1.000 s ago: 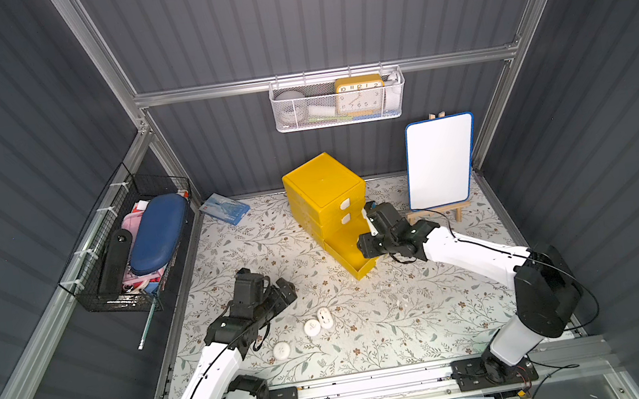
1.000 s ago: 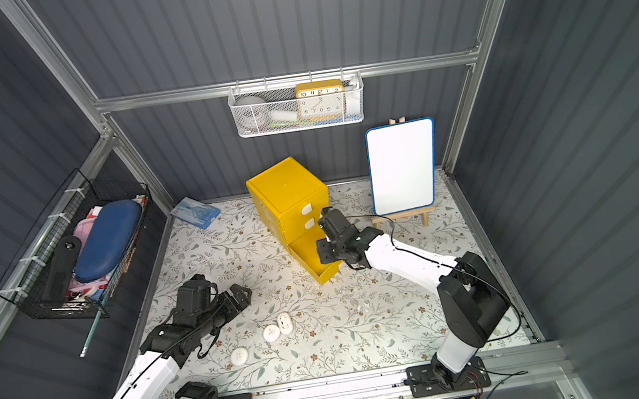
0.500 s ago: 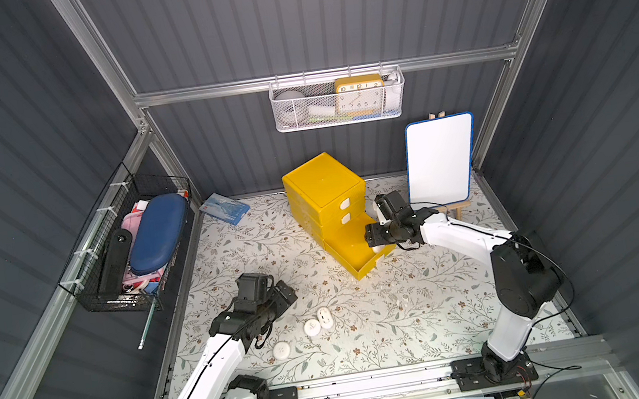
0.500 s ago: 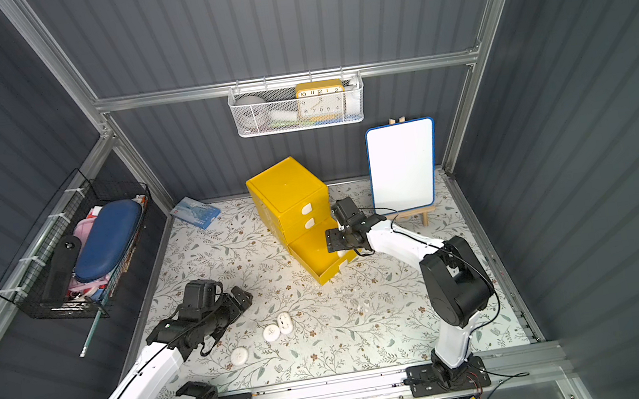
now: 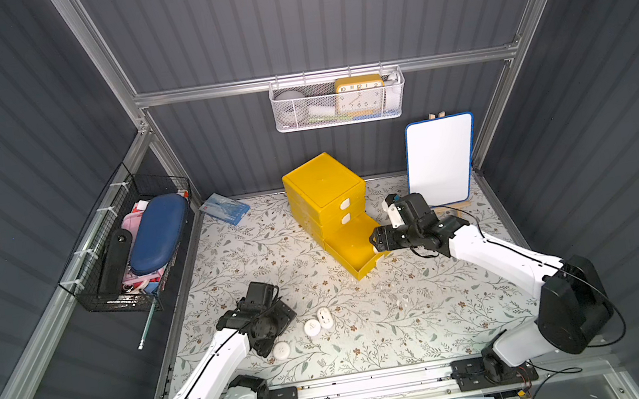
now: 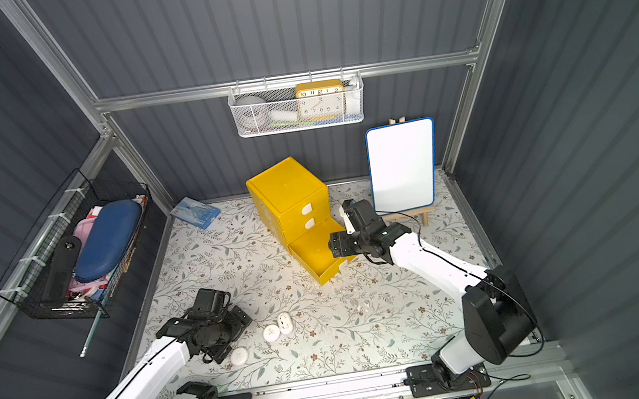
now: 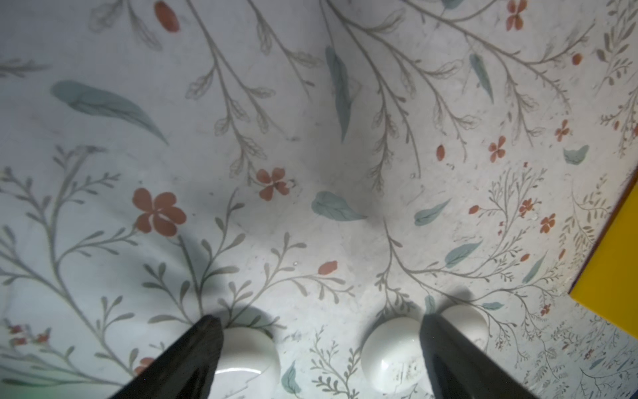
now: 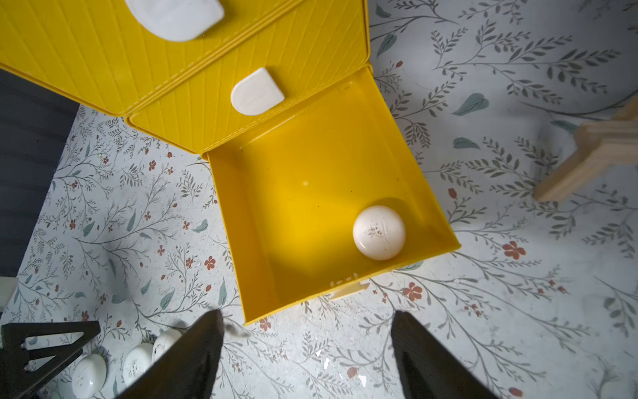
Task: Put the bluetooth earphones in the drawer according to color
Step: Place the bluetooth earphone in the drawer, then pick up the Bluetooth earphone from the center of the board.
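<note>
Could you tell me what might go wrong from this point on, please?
1. The open left tool has two white cases partly between its fingers, and a third case just outside. Closing may pinch two or flick one away.
2. The open right tool hangs by the pulled-out bottom drawer. A stray move may bump it, or block the next drop beside the white case inside.

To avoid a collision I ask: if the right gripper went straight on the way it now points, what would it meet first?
Probably the open bottom drawer: the right gripper, jaws open and empty, points down into it, toward the white earphone case lying there. Depth is unclear.
</note>
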Robot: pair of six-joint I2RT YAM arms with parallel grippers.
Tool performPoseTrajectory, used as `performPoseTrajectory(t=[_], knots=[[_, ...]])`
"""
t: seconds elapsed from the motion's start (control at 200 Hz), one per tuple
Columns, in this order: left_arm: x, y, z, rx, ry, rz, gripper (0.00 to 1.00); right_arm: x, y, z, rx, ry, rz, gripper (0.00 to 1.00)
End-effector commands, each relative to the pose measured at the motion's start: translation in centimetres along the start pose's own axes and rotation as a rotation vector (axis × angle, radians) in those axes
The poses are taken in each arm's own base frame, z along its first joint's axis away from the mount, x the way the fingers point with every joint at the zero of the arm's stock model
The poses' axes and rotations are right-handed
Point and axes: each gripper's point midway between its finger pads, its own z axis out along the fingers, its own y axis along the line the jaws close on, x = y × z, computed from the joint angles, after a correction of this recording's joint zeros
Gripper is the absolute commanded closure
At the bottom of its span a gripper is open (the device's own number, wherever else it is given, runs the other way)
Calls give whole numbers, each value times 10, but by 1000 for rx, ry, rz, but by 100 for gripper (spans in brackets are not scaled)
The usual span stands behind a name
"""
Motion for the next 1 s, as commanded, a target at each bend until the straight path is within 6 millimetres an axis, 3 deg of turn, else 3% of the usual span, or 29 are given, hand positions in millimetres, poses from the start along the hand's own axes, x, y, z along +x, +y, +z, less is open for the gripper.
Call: performPoseTrajectory(t=[0.0, 0.35, 0.71, 0.925, 0.996], knots=[[10, 9, -1, -15, 34, -31, 4, 6, 3, -4, -22, 4, -1, 19], [9, 14, 6, -150, 60, -44, 1, 14, 13, -22, -89, -8, -24, 18], [46, 18, 10, -299, 156, -58, 1, 22, 21, -43, -142, -21, -48, 18], [52, 21, 9, -328, 169, -83, 1, 27, 26, -47, -179, -14, -45, 18], [56, 21, 8, -328, 176, -82, 5, 28, 25, -47, -178, -14, -46, 18]])
